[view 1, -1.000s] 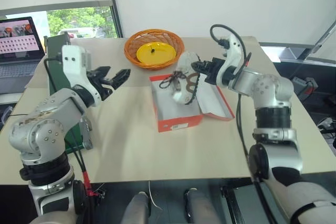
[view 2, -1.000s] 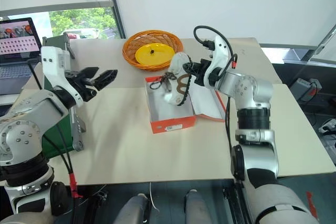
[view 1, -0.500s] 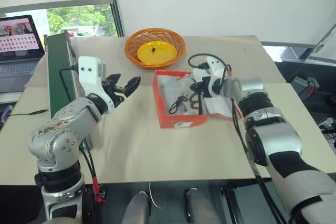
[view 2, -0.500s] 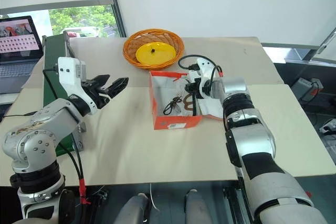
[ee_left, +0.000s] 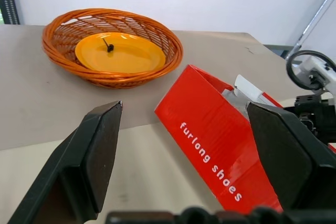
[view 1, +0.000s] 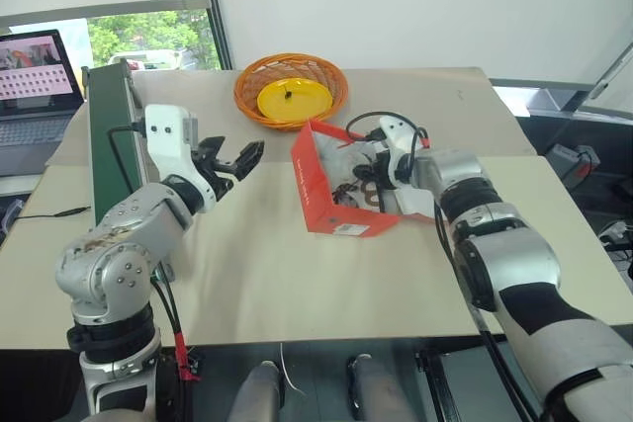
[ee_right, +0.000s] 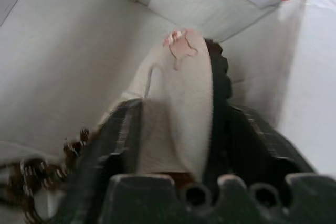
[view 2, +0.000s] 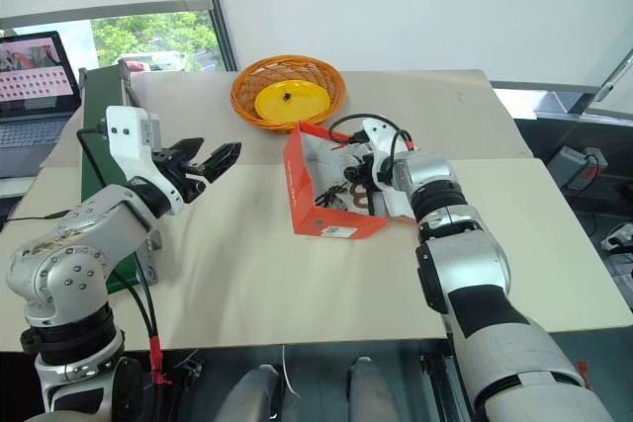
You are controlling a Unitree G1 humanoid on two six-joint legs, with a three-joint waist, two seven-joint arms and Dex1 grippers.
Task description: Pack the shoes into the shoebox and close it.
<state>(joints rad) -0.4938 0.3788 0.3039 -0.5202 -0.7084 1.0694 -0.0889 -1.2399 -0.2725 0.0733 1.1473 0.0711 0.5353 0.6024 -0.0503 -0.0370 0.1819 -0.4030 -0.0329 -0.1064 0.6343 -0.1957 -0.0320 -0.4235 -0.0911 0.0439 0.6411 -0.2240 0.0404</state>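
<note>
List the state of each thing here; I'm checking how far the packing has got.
shoebox: open, lid back, tilted.
shoe: inside the shoebox, at the right gripper.
left gripper: open, empty.
basket: upright, holding the yellow plate.
laptop: open, screen lit.

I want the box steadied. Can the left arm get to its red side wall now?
Probably yes: the left gripper has open fingers, and bare table lies between it and the box.
</note>
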